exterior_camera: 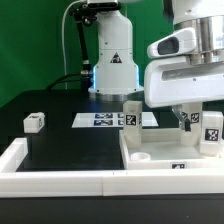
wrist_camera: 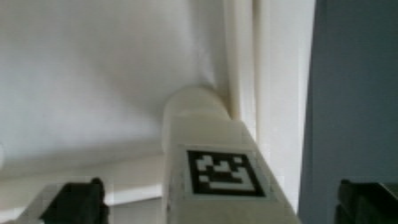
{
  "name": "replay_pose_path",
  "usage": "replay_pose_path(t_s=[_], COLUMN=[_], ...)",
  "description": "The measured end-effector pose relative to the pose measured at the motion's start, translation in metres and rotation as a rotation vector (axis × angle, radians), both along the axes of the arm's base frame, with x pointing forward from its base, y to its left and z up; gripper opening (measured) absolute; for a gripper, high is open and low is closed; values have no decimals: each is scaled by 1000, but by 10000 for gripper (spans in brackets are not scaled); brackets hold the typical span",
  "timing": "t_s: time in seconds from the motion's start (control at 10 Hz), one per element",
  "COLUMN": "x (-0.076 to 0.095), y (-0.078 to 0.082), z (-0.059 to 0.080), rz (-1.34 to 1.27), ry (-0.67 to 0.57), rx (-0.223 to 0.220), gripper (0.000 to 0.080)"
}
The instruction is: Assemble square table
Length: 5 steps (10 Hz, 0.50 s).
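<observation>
At the lower right of the exterior view, the square table's slab (exterior_camera: pixel 160 147) lies flat on the black desk (exterior_camera: pixel 70 142), just beside the long white rim (exterior_camera: pixel 60 172), with a small marker tag on its near edge. One tagged leg (exterior_camera: pixel 131 114) stands upright at the slab's far left corner, and a second leg (exterior_camera: pixel 212 131) stands upright near the frame's right edge. A loose leg (exterior_camera: pixel 35 121) sits well apart from the slab on the desk at the left of the frame, close to the rim. Between it and the slab, the marker board (exterior_camera: pixel 103 120) lies flat at the frame's centre. The arm (exterior_camera: pixel 190 45) hangs over the slab in the upper right, with the jaws reaching down around one of the standing legs. In the wrist view the jaws stand wide apart. The two dark fingertips (wrist_camera: pixel 73 201) flank a white leg whose tag (wrist_camera: pixel 222 171) faces the camera, with a clear gap on either side, so nothing is gripped. Which of the legs seen in the exterior view this is cannot be told.
</observation>
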<state>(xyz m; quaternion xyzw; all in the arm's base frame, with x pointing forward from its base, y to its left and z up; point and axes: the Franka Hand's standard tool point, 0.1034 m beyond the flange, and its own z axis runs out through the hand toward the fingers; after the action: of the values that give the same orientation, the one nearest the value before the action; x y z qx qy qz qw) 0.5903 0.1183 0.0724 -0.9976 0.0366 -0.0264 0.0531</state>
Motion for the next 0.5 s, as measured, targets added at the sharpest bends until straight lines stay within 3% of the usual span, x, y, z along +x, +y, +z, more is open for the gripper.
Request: replay_pose_path(t_s=[0.2, 0.5], x=[6, 11], y=[-8, -6], z=[3, 7], rz=[20, -31], ry=[81, 77], rx=[-10, -26], gripper=[649, 649])
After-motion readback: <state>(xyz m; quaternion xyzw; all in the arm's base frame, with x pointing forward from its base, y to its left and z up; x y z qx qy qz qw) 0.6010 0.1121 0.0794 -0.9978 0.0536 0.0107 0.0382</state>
